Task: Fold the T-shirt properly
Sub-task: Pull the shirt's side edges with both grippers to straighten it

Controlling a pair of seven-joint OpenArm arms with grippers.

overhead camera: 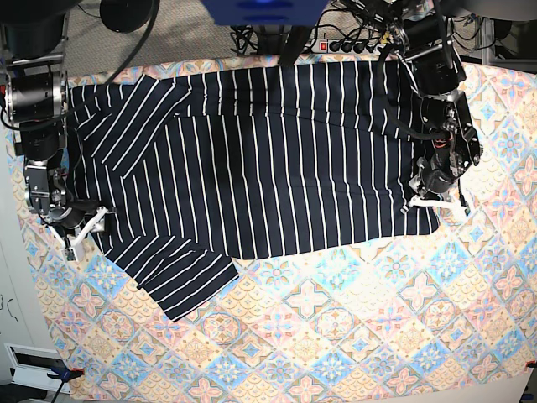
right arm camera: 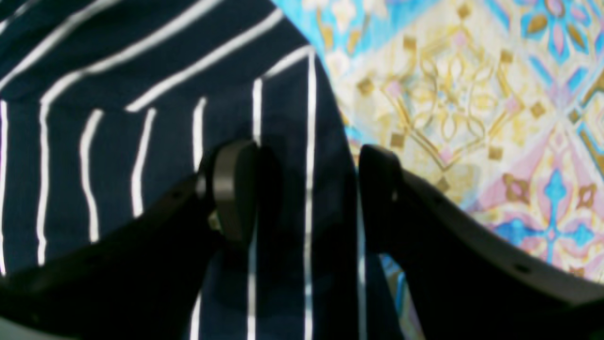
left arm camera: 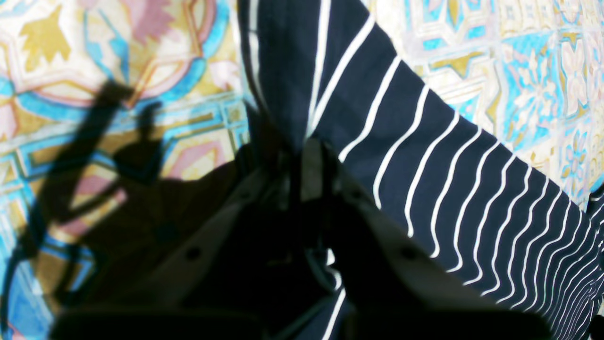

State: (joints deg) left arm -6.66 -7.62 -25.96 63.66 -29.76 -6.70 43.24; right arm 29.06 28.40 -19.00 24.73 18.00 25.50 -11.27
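The T-shirt (overhead camera: 268, 159) lies spread across the far half of the table, dark navy with thin white stripes, one sleeve (overhead camera: 180, 277) pointing toward the near side. My left gripper (overhead camera: 436, 201) is at the shirt's right-hand corner. In the left wrist view its fingers (left arm camera: 309, 156) meet on a pinched ridge of the striped cloth (left arm camera: 424, 156). My right gripper (overhead camera: 88, 225) is at the shirt's left edge. In the right wrist view it (right arm camera: 306, 198) is open, one finger (right arm camera: 231, 189) over the cloth (right arm camera: 118, 94) and the other beyond the shirt's edge.
The pastel patterned tablecloth (overhead camera: 336, 336) covers the table and shows in both wrist views (left arm camera: 519, 71) (right arm camera: 472, 94). A power strip and cables (overhead camera: 352, 42) lie behind the far edge. The table's left edge drops to the floor (overhead camera: 13, 319).
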